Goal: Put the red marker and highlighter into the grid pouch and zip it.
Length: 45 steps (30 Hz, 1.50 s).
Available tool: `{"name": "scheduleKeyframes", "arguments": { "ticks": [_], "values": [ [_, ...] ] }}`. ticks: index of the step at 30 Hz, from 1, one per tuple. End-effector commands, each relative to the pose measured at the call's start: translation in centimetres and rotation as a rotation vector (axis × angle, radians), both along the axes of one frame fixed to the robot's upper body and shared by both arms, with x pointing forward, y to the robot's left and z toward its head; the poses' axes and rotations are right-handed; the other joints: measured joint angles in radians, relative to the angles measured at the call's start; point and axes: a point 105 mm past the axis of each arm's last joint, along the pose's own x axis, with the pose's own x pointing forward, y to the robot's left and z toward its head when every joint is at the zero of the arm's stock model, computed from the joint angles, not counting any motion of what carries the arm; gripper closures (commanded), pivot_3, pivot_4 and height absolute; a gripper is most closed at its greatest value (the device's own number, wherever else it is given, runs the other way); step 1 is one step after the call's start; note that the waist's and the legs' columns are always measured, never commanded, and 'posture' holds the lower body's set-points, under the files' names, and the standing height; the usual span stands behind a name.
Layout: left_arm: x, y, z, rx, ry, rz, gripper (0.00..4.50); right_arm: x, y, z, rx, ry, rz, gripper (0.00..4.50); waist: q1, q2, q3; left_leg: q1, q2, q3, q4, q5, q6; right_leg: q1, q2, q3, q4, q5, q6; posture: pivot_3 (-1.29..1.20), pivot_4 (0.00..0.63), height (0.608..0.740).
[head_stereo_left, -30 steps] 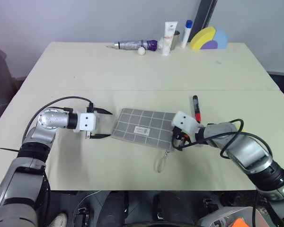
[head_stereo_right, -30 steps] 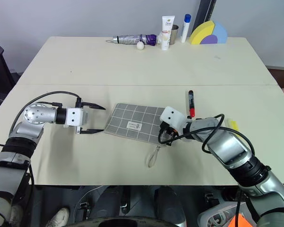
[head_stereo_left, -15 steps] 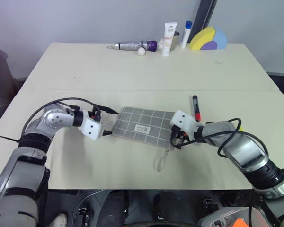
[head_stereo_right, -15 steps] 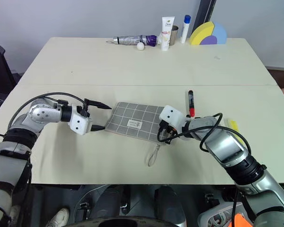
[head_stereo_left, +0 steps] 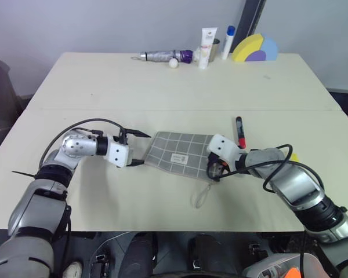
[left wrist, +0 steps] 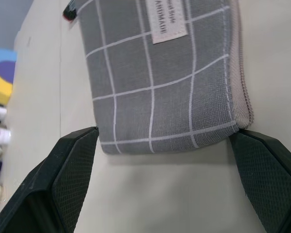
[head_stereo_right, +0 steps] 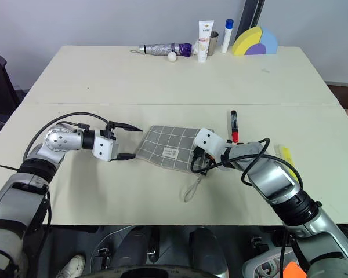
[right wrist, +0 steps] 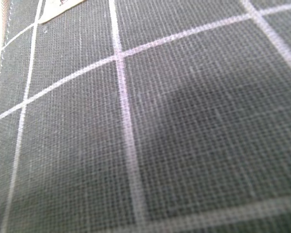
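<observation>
A pale cream table [head_stereo_left: 162, 81], made of two tops joined along a seam across its middle, stands before a grey wall. Along its far edge lies a folded umbrella [head_stereo_left: 165, 55] with a silver canopy and purple handle, a small white ball [head_stereo_left: 173, 63] just beside it. Next to these stand a white tube [head_stereo_left: 206, 46], a metal cup [head_stereo_left: 215, 48] and a white pen with a blue cap [head_stereo_left: 228, 41], then a rounded yellow, blue and purple block [head_stereo_left: 256, 48].

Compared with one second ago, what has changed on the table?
The open left pincer moved rightward and rolled; its fingers now straddle the left end of the grey grid-lined fabric pouch. The shut right pincer stayed at the pouch's right end; the black red-ended marker stayed put.
</observation>
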Motion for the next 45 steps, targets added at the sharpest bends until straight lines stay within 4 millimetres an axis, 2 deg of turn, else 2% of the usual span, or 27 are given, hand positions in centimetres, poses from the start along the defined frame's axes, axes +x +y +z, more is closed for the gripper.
{"name": "scheduleKeyframes", "arguments": {
  "ticks": [1, 4, 9, 13, 19, 25, 35, 41, 45],
  "values": [
    [0.2, 1.1, 1.1, -0.025, -0.027, 0.028, 0.00, -0.2, 0.4, 0.0, 0.012, 0.002, 0.015, 4.47, -0.001, 0.000, 0.000, 0.000, 0.000, 0.000, 0.000, 0.000, 0.000, 0.000, 0.000, 0.000, 0.000, 0.000, 0.000, 0.00, 0.150, 0.740],
    [0.2, 1.1, 1.2, -0.045, -0.024, 0.036, 0.00, -0.1, 0.4, 0.0, 0.011, 0.001, 0.018, 4.47, 0.000, 0.000, 0.000, 0.000, 0.000, 0.000, 0.000, 0.000, 0.000, 0.000, 0.000, 0.000, 0.000, 0.000, 0.000, 0.00, 0.150, 0.740],
    [-0.6, -0.3, 1.2, -0.090, -0.053, -0.030, 0.00, 0.1, 0.7, 0.0, 0.014, -0.004, 0.028, 4.47, -0.002, 0.000, 0.000, 0.000, 0.000, 0.000, 0.000, 0.000, 0.000, 0.000, 0.000, 0.000, 0.000, 0.000, 0.000, 0.00, 0.150, 0.740],
    [-1.0, -0.7, 1.4, -0.096, -0.077, -0.063, 0.00, 0.1, 0.7, 0.0, 0.013, -0.006, 0.030, 4.47, -0.001, 0.000, 0.000, 0.000, 0.000, 0.000, 0.000, 0.000, 0.000, 0.000, 0.000, 0.000, 0.000, 0.000, 0.000, 0.00, 0.150, 0.740],
    [0.6, -0.8, 2.6, -0.254, 0.076, 0.059, 0.00, 0.0, 0.6, -0.1, 0.014, -0.006, 0.026, 4.47, -0.001, 0.000, 0.000, 0.000, 0.000, 0.000, 0.000, 0.000, 0.000, 0.000, 0.000, 0.000, 0.000, 0.000, 0.000, 0.00, 0.150, 0.740],
    [0.5, -0.8, 2.5, -0.308, 0.227, 0.106, 0.00, 0.0, 0.6, -0.1, 0.015, -0.007, 0.024, 4.47, -0.005, 0.000, 0.000, 0.000, 0.000, 0.000, 0.001, 0.000, 0.000, 0.000, 0.000, 0.000, 0.000, 0.000, 0.000, 0.00, 0.150, 0.740],
    [-1.2, 0.2, 0.2, -0.103, 0.188, 0.043, 0.00, 0.2, 0.6, -0.1, 0.012, -0.011, 0.028, 4.47, -0.002, 0.000, 0.000, 0.000, 0.001, 0.000, 0.001, 0.000, 0.000, 0.000, 0.000, 0.000, 0.000, 0.000, 0.000, 0.00, 0.150, 0.740],
    [-0.6, 1.8, 0.2, -0.026, 0.188, 0.078, 0.00, 0.2, 0.7, 0.0, 0.012, -0.015, 0.032, 4.47, -0.003, 0.000, 0.000, 0.000, 0.001, 0.000, 0.000, 0.000, 0.000, 0.000, 0.000, 0.000, 0.000, 0.000, 0.000, 0.00, 0.150, 0.740],
    [-0.1, 2.5, 0.8, 0.008, 0.174, 0.092, 0.00, 0.2, 0.7, 0.0, 0.013, -0.017, 0.032, 4.47, -0.003, 0.000, 0.000, 0.000, 0.001, 0.000, 0.000, 0.000, 0.000, -0.001, 0.000, 0.000, 0.000, 0.000, 0.000, 0.00, 0.150, 0.740]
  ]
}}
